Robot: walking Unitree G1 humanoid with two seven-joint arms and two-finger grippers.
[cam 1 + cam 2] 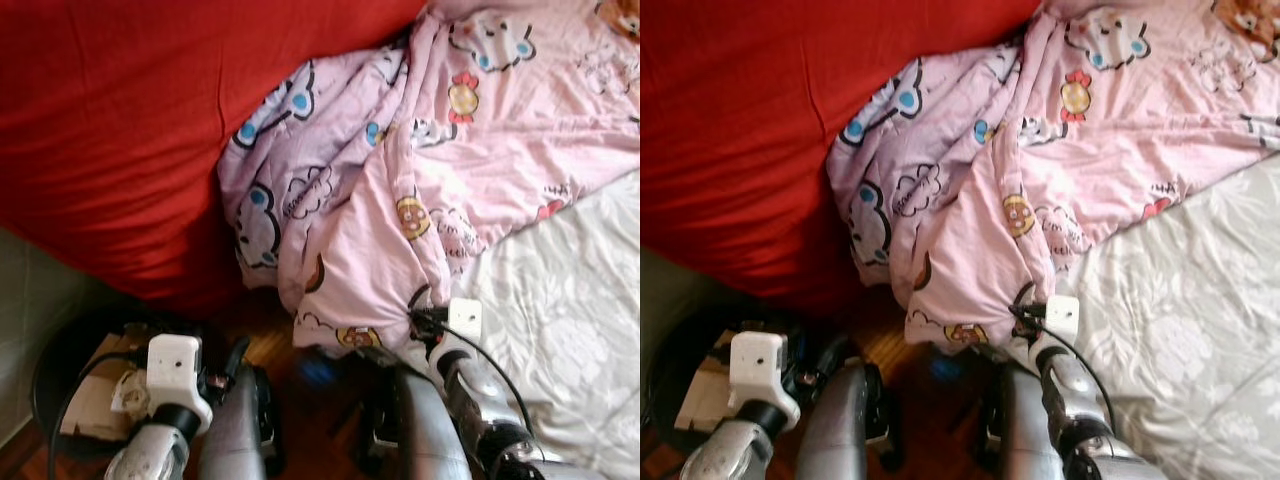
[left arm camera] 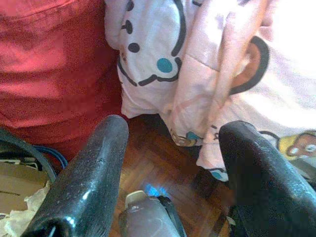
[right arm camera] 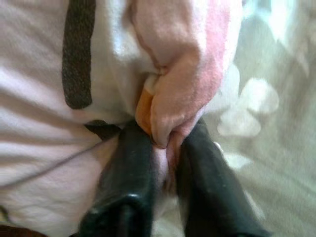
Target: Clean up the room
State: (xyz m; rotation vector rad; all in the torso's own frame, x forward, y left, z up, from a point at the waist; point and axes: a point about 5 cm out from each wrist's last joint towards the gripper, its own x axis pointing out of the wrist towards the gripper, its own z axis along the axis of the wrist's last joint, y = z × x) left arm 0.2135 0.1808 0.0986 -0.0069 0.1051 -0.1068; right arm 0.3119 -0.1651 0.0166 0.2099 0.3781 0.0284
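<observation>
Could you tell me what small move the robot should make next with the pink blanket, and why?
Probably draw the right gripper up and over the white mattress. It is shut on a fold of the pink blanket, whose edge droops off the bed toward the wooden floor. The left gripper hangs open above that floor.

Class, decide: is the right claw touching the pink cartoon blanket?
Touching. The right wrist view shows the right claw pinching a fold of the pink blanket between both fingers.
</observation>
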